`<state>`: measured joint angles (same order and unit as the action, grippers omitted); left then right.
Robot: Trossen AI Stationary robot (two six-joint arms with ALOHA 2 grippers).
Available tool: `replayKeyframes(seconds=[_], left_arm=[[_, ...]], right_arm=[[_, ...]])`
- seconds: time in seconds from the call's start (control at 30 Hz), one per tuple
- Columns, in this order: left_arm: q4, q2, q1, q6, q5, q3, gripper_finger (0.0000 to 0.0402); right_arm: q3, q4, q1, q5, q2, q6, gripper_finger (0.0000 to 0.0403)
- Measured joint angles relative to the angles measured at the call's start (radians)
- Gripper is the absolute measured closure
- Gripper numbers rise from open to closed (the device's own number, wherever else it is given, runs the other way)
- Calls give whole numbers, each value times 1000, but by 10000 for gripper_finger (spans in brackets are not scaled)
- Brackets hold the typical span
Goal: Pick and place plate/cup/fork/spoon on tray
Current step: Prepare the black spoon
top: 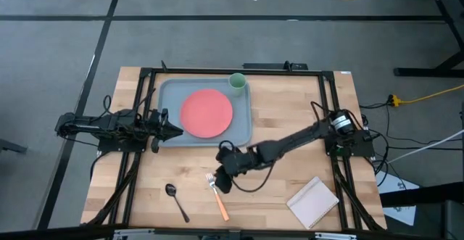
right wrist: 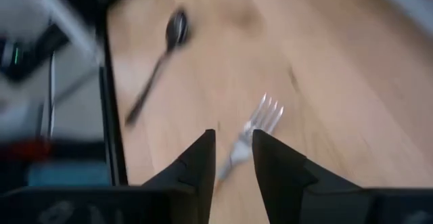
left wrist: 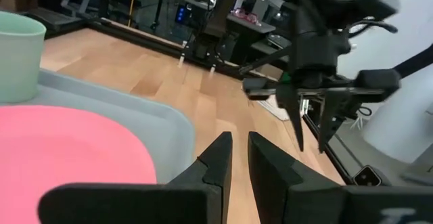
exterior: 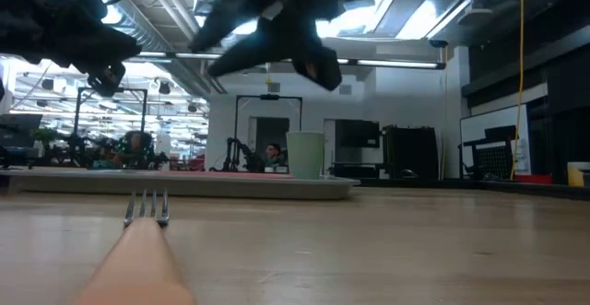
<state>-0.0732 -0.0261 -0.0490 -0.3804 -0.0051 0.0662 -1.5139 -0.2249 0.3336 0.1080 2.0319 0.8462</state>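
Just beyond open right gripper (right wrist: 233,158), fork (right wrist: 254,130) on table

A: Where does the high camera sit?

B: Above the desk (top: 290,109), looking straight down, far enough off to take in both arms, the tray (top: 168,95) and the surrounding floor.

A: And the low one?

B: At desk-top height, facing level across the wood into the room. It sits very near the fork (exterior: 146,215), which fills its foreground; the cup (exterior: 305,154) stands farther off.

A: The wrist cameras?

B: Each looks forward past its own end effector. The left one (left wrist: 235,160) faces over the plate (left wrist: 67,149) toward the right arm. The right one (right wrist: 233,162) looks down, close, on the fork (right wrist: 254,130) and spoon (right wrist: 161,55), which the high view shares.
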Motion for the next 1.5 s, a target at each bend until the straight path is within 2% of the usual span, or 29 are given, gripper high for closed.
replayKeyframes(seconds=[0.1,0.17,0.27,0.5,0.6,0.73,0.8,0.97,1.1,1.17,1.37,1.5], left_arm=[[-14,0,0,-3,0,0,360],[-31,0,0,-4,3,0,360],[-60,0,0,-4,32,0,360],[-76,0,0,-13,77,0,360],[-55,0,0,-58,123,-1,360],[182,-24,-4,-111,354,10,360],[184,-56,-20,-118,407,61,360],[-65,-226,-94,-47,378,263,360],[-337,-431,-190,15,291,398,360],[-420,-534,-249,45,269,435,360],[-402,-770,-455,55,270,443,360],[-294,-880,-600,-10,232,443,360]], right_arm=[[0,73,57,143,10,40,301],[0,158,98,201,25,36,301],[-18,297,150,235,65,35,301],[-198,297,194,270,231,28,301],[-322,242,193,261,301,-39,301],[-515,-9,182,259,358,-122,301],[-592,-180,177,279,359,-108,301],[-690,-520,175,361,358,78,301],[-689,-667,180,358,356,275,301],[-687,-725,182,331,365,352,301],[-687,-774,190,277,399,433,301],[-686,-785,192,255,417,432,301]])
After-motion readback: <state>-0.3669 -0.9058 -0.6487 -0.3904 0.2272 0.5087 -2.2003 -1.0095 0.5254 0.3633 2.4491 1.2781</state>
